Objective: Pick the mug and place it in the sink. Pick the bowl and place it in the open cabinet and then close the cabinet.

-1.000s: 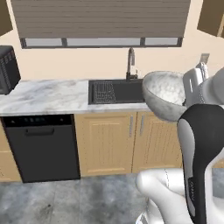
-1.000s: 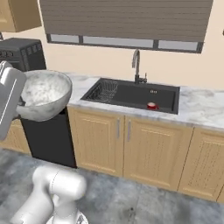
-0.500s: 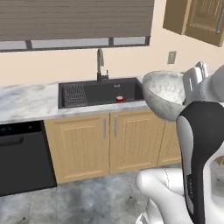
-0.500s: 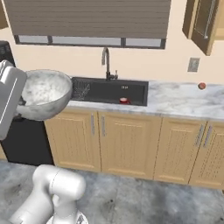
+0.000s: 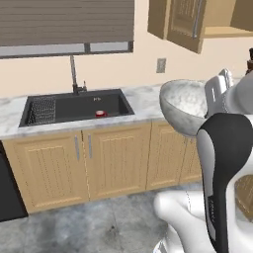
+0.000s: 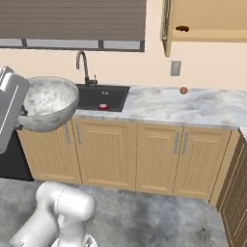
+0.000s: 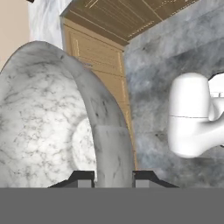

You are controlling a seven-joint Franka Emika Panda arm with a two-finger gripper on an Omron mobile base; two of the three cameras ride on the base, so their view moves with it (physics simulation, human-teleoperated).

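Two end effector fingertips pinch the bowl rim.

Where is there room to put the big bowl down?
The bowl is held up by the fingers pinching its rim. Bare marble counter stretches from the sink toward the small red ball. The open cabinet shelf has room beside one small dark thing. The sink already holds the mug.

The mug sits in the sink, left of the raised bowl. The open cabinet hangs above the counter, right of the sink.
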